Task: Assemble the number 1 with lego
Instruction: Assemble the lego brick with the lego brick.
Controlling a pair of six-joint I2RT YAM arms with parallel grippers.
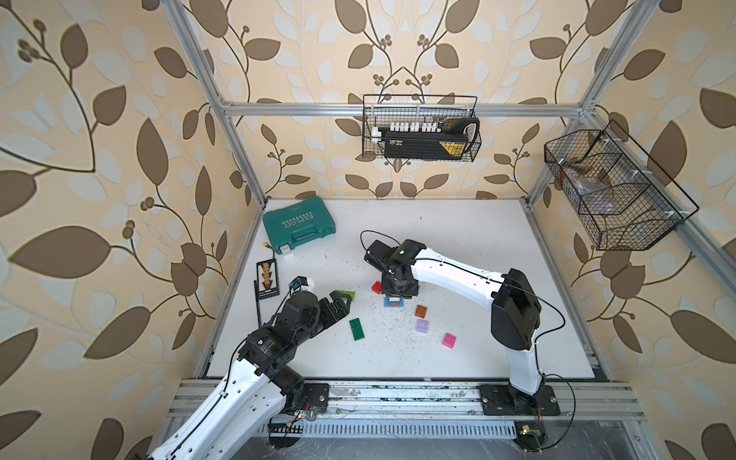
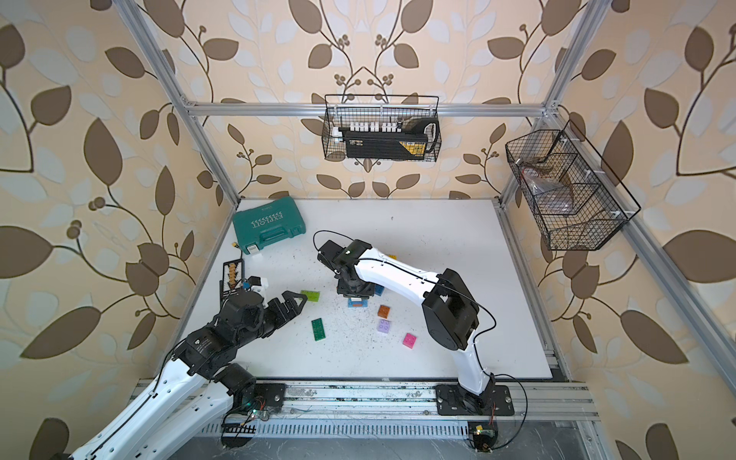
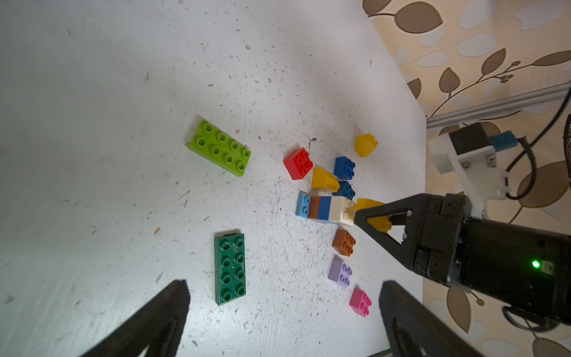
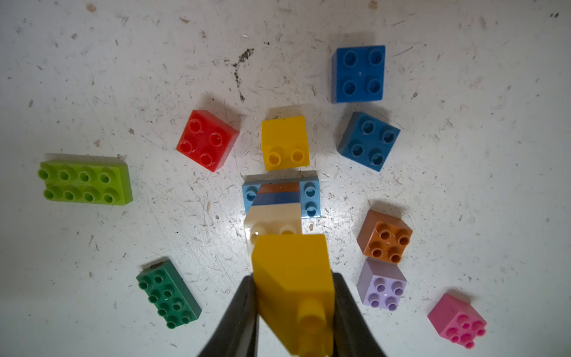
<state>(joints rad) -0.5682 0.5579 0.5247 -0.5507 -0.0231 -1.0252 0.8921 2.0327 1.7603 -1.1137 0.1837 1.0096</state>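
The right claw [image 4: 293, 309] is pinching a yellow sloped brick [image 4: 290, 265] by its two side walls. I take it that grip is chosen to leave the underside free to press down onto studs. Directly under it stands the stack [image 4: 276, 197]: a light blue brick [image 4: 310, 197] at the bottom, then brown, blue and a white brick [image 4: 272, 216] on top. The yellow piece hangs over the white studs. Whether it touches them I cannot tell.

Just beyond the stack lies a second yellow sloped brick [image 4: 285, 142], with a red brick [image 4: 206, 139] on one side of it and two blue bricks [image 4: 369, 140] on the other. Beside the claw are an orange-brown brick [image 4: 384, 236], a lilac brick [image 4: 381, 286] and, further out, a pink brick [image 4: 457, 321]. They lie apart from one another, which looks handy for getting a finger down each side.

On the claw's other side are a dark green plate [image 4: 168, 293] and, well off, a lime oblong brick [image 4: 85, 182]. The left claw [image 3: 284, 287] hangs there spread wide and empty, probably waiting clear of the build. Far back on the table [image 1: 458, 239] sits the teal tool case [image 1: 298, 225].
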